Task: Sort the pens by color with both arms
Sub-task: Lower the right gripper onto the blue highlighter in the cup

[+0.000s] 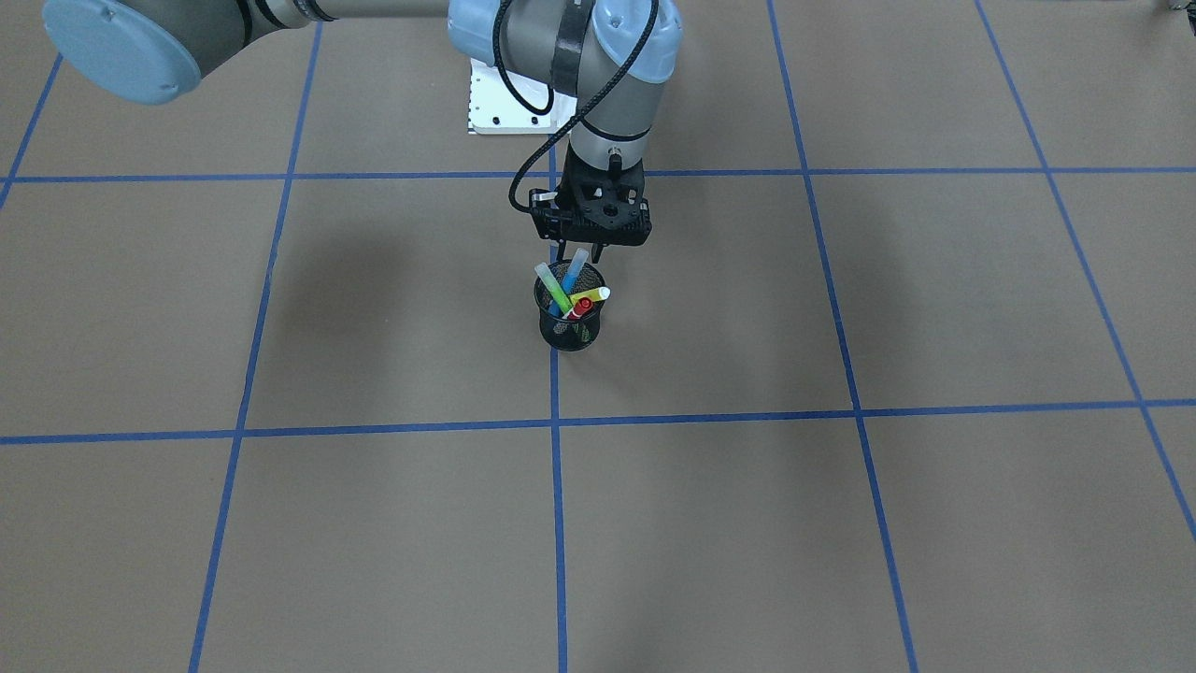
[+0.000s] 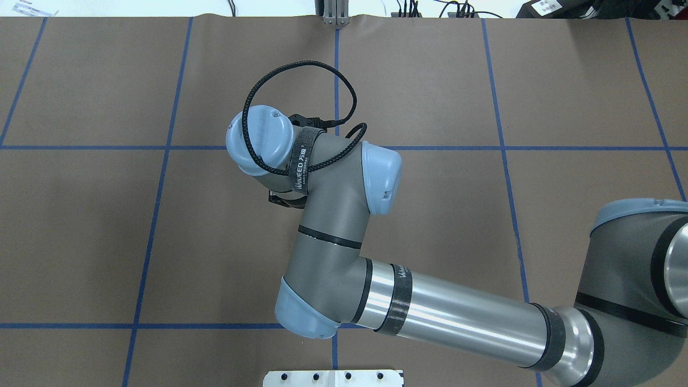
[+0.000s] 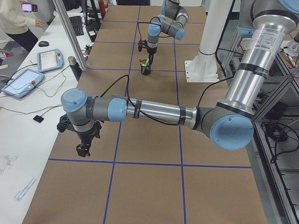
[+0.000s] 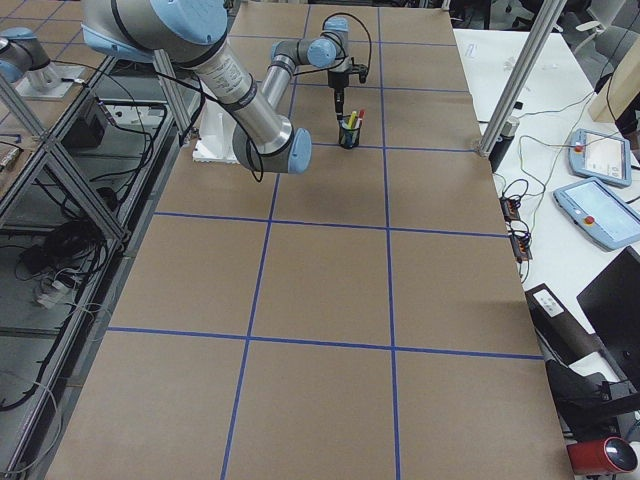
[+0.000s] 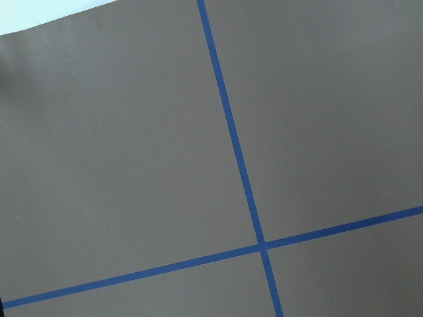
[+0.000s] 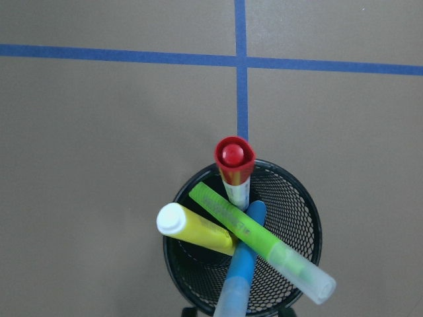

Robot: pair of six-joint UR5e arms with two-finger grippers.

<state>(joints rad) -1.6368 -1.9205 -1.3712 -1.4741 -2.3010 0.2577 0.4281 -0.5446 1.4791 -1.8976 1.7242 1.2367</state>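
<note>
A black mesh cup [image 1: 570, 329] stands on the brown table and holds all the pens. They are a green pen [image 1: 553, 288], a blue pen [image 1: 572, 271], a yellow pen [image 1: 591, 296] and a white pen with a red cap [image 1: 581, 307]. My right gripper [image 1: 579, 250] hangs half open and closing just above the cup, its fingers either side of the blue pen's cap. The right wrist view looks straight down on the red cap [image 6: 235, 158], green pen [image 6: 258, 241], yellow pen [image 6: 195, 228] and blue pen [image 6: 241, 271]. My left gripper [image 3: 84, 149] hovers far from the cup; I cannot tell its state.
Blue tape lines [image 1: 557, 523] divide the table into squares. The white pedestal plate [image 1: 509, 103] sits behind the cup. Beside the table stands a white desk [image 3: 28, 107] with tablets, a person's arm [image 3: 16, 18] and an aluminium post [image 3: 70, 32].
</note>
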